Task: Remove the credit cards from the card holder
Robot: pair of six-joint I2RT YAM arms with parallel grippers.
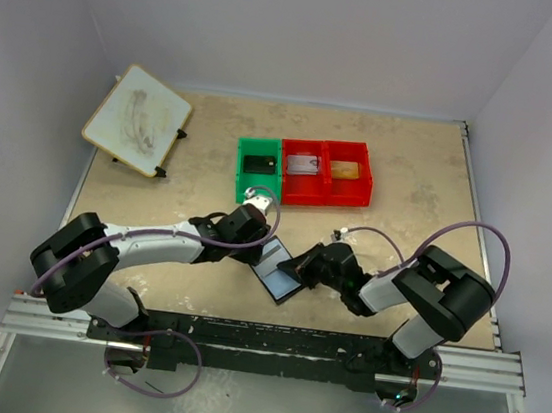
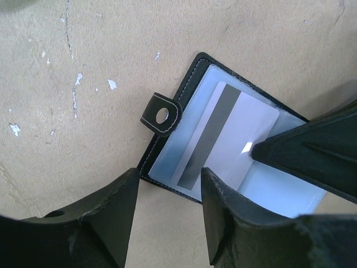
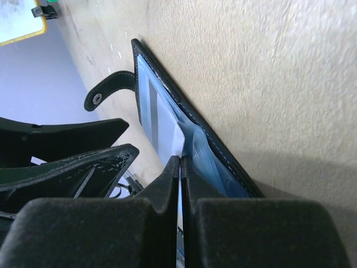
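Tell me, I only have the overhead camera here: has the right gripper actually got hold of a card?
Observer: Yes. Its wrist view shows the right gripper shut on the edge of a pale card with a dark stripe.
Operator: Is it clear of the wallet?
Observer: No. The left wrist view shows it lying flat on the open card holder, pinched midway along one edge.
Operator: And the left gripper?
Observer: The left gripper is open on nothing, at the holder's edge near the snap tab.
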